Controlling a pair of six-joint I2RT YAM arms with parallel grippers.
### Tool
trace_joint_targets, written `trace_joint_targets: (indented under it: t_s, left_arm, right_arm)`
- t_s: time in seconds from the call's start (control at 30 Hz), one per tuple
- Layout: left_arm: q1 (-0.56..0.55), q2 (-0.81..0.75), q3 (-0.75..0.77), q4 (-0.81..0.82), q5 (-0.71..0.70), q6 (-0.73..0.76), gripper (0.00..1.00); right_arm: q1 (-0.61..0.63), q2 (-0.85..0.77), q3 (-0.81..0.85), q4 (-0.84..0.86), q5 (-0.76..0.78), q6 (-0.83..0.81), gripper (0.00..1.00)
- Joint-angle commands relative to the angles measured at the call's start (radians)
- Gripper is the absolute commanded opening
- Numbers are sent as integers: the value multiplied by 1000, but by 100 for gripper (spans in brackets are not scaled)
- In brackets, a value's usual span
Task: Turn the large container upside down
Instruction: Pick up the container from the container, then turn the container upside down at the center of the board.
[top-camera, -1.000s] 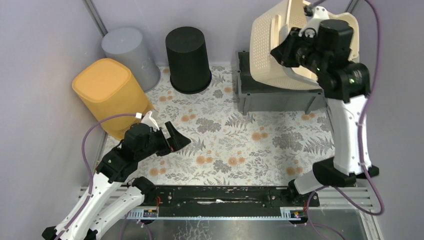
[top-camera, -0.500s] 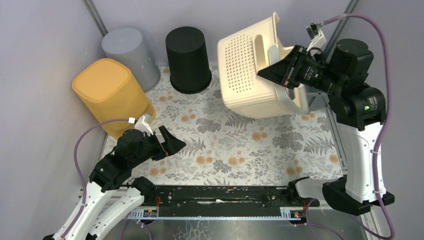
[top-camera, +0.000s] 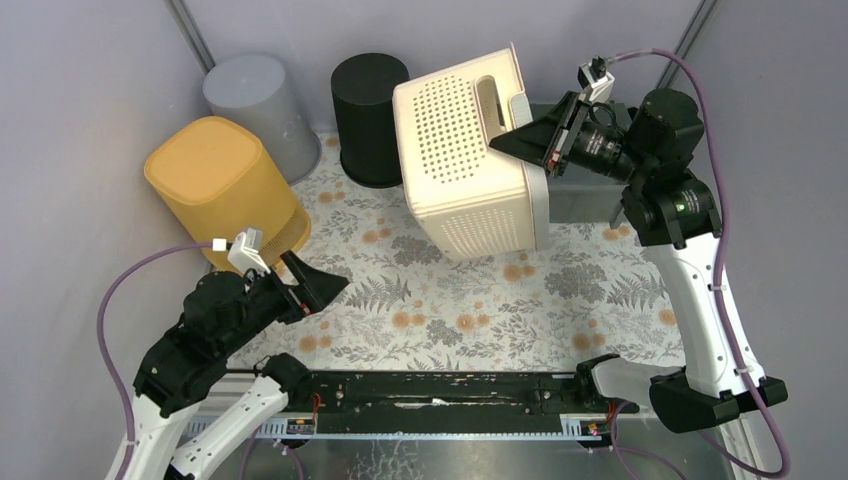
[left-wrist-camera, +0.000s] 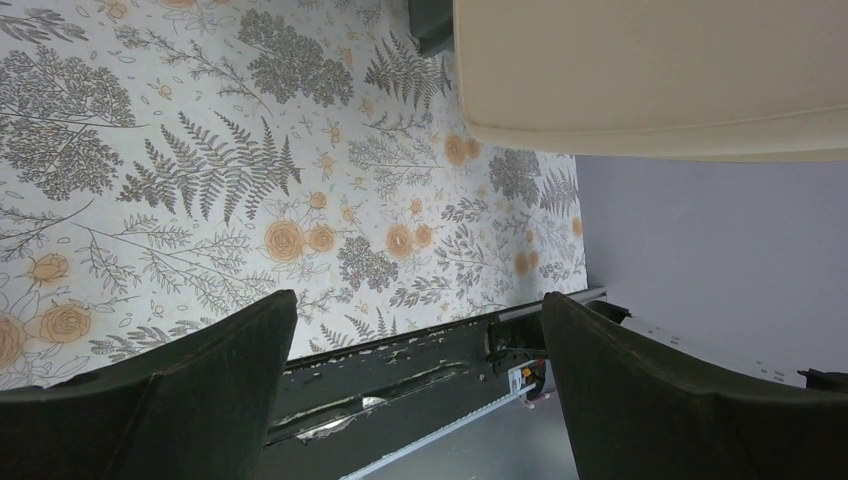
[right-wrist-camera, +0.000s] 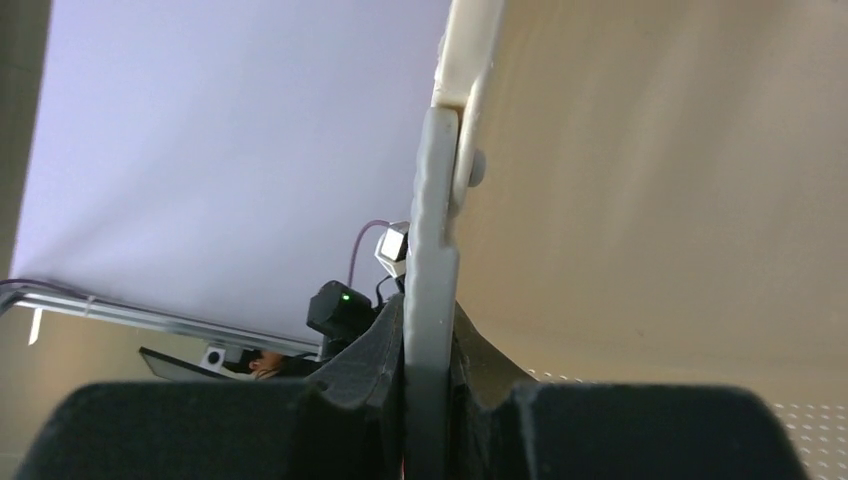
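The large container is a cream perforated basket (top-camera: 465, 160), held in the air above the back middle of the table and tipped well over, its base facing left. My right gripper (top-camera: 520, 140) is shut on its grey handle (right-wrist-camera: 430, 270) at the rim. In the right wrist view the cream wall (right-wrist-camera: 660, 180) fills the right side. My left gripper (top-camera: 322, 285) is open and empty, low at the front left. In the left wrist view its fingers (left-wrist-camera: 200, 400) frame the floral mat, and the basket's edge (left-wrist-camera: 650, 80) shows at the top.
An orange bin (top-camera: 222, 190), a grey bin (top-camera: 262, 105) and a black bin (top-camera: 375, 118) stand upside down at the back left. A dark grey stand (top-camera: 590, 200) sits at the back right, behind the basket. A black rail (top-camera: 430, 390) runs along the near edge.
My right arm has swung the basket left off the grey stand and turned it further over. My left arm has drawn back a little toward the front left.
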Motion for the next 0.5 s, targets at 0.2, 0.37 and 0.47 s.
trace_joint_targets:
  t_s: [0.2, 0.37, 0.47]
  left_arm:
    - [0, -26, 33, -56, -56, -31, 100]
    - [0, -25, 48, -67, -75, -36, 100]
    - [-1, -23, 63, -74, -87, -41, 100]
  right_arm:
    - [31, 16, 93, 466, -105, 210, 0]
    - [109, 49, 81, 553, -83, 248, 0]
    - [194, 81, 83, 583, -56, 244, 0]
